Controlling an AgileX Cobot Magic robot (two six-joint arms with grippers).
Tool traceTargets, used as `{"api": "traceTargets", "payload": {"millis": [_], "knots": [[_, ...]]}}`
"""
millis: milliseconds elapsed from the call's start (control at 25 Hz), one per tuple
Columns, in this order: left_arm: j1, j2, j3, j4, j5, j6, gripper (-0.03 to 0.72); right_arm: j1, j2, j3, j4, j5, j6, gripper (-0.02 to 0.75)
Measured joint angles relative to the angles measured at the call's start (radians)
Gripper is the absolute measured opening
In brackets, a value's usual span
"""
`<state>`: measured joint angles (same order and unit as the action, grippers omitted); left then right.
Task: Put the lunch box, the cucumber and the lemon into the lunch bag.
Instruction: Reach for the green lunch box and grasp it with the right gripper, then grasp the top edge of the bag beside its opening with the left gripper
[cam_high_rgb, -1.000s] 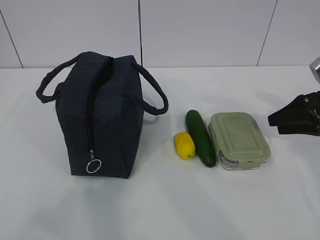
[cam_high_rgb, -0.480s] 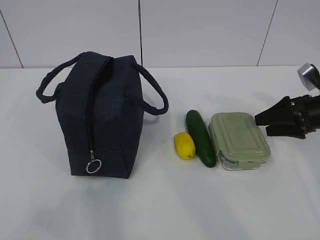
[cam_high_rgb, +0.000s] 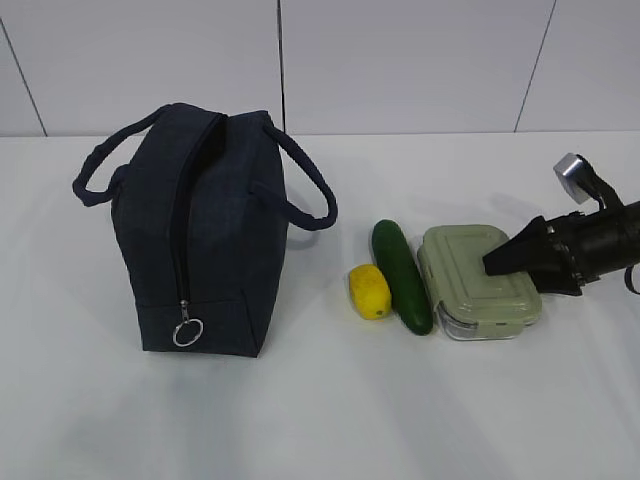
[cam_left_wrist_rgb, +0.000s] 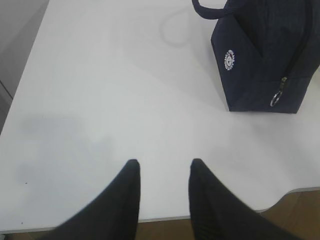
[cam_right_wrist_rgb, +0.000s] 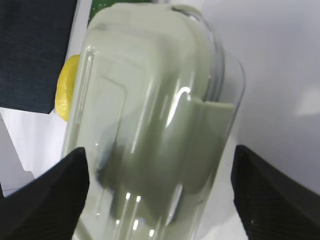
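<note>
In the right wrist view we see our right gripper (cam_right_wrist_rgb: 160, 195) spread wide, one finger at each lower corner, with the lunch box (cam_right_wrist_rgb: 155, 115) filling the frame centre between them. In the exterior view the box lies right of centre, cucumber (cam_high_rgb: 401, 276) and lemon (cam_high_rgb: 369, 291) just left, lunch bag (cam_high_rgb: 205, 235) further left. Our left gripper (cam_left_wrist_rgb: 162, 175) hangs parted over bare table (cam_left_wrist_rgb: 100, 100).
</note>
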<state>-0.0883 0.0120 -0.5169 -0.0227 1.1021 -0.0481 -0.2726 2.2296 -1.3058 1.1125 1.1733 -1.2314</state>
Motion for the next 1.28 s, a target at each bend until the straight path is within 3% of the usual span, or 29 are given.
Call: {"api": "traceTargets", "payload": {"millis": [600,1040,1280], "knots": [[0.000,0.000,0.000,0.000,0.000,0.000,0.236,0.000,0.041,-0.006,0.035,0.021,0.009,0.658],[0.000,0.000,0.000,0.000,0.000,0.000,0.236,0.005,0.041,-0.006,0.044,0.027,0.023,0.568],[0.000,0.000,0.000,0.000,0.000,0.000,0.236,0.005,0.041,-0.006,0.051,0.042,0.026,0.459]]}}
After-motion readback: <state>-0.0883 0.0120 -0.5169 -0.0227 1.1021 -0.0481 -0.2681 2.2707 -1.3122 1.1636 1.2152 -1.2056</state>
